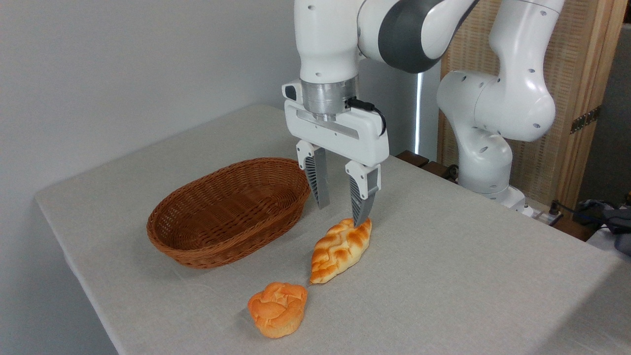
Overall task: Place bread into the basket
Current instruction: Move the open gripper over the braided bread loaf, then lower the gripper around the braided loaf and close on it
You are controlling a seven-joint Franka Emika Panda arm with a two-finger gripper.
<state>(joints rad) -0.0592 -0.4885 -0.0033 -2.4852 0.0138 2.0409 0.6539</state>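
The bread (340,250), a braided golden-yellow loaf with pointed ends, lies on the cloth-covered table to the right of the basket (229,209). The reddish-brown wicker basket is oval, shallow and holds nothing. My gripper (341,215) hangs open just above the loaf's far end, fingers pointing down and nothing between them. One fingertip (360,219) overlaps the loaf's far tip in this view; I cannot tell whether it touches.
A round orange muffin-shaped bun (277,308) sits near the bottom of the view, just in front of the loaf. The arm's white base (485,148) stands at the back right, with a wooden screen behind it. Table edges run along the left and back.
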